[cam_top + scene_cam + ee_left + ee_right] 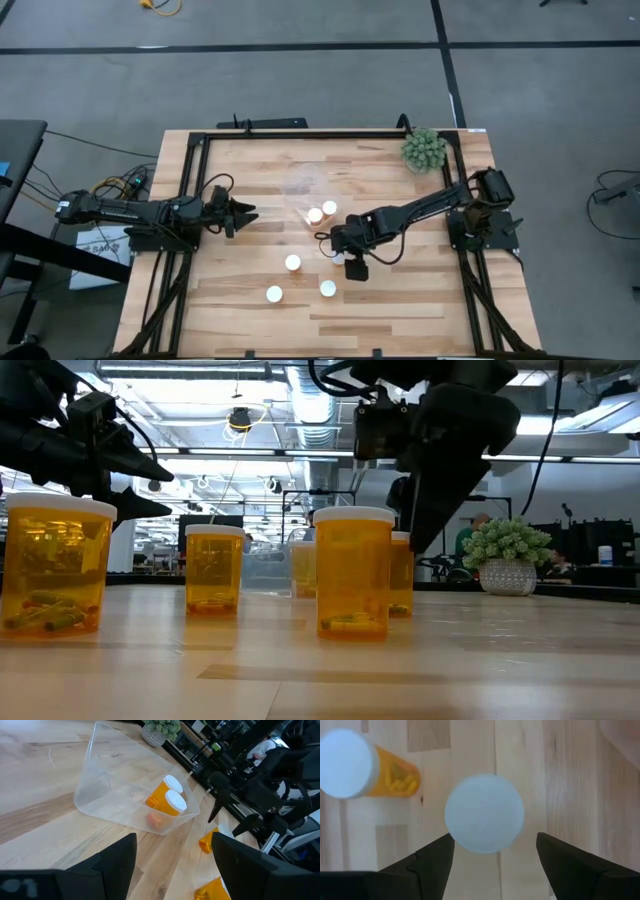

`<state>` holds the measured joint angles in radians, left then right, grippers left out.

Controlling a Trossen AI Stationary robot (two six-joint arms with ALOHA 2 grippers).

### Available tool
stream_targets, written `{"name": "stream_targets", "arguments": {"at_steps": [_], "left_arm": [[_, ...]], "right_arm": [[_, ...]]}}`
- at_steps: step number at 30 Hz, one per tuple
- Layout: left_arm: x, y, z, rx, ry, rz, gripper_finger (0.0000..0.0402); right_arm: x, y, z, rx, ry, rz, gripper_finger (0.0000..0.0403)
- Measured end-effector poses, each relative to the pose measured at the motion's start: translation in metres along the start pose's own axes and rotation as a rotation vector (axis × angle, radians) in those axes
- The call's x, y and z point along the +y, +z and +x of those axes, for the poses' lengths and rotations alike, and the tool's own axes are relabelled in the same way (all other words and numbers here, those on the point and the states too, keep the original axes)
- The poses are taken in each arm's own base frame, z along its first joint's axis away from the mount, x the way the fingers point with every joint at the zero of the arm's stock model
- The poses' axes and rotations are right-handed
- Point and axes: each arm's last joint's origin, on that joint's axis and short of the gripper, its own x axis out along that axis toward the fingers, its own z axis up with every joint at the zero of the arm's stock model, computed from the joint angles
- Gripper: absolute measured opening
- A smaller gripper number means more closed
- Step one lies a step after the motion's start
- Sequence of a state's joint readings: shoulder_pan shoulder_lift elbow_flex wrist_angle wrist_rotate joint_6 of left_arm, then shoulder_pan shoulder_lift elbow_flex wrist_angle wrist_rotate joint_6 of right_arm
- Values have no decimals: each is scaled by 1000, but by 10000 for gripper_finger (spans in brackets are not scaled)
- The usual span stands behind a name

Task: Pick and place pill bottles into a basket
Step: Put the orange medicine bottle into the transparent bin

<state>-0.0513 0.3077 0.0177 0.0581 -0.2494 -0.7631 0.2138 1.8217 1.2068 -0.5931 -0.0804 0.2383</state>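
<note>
The clear basket [303,186] [100,770] sits mid-table with two pill bottles [167,795] [322,212] inside it. Three white-capped orange bottles [293,262] [274,294] [328,288] stand upright on the wood nearer the front. My right gripper [340,252] [495,836] points down, open, over another upright bottle. That bottle's white cap [484,813] shows between and beyond the fingers, which stand apart from it. A neighbouring bottle [350,765] stands beside it. My left gripper [240,213] [174,837] waits open at the table's left, facing the basket.
A green spiky plant ball in a pot [423,149] [507,555] stands at the far right corner. A dark metal frame [200,135] runs round the table's edges. Bare wood lies along the near edge and at the far left.
</note>
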Motion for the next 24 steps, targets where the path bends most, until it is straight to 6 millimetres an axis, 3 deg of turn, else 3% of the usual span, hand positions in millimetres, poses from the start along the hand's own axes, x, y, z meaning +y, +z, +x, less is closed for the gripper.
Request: {"name": "stream_targets", "arguments": {"at_steps": [24], "left_arm": [[0, 0, 0, 0, 0, -2, 247]], "right_arm": [[2, 8, 0, -86, 12, -87, 276]]}}
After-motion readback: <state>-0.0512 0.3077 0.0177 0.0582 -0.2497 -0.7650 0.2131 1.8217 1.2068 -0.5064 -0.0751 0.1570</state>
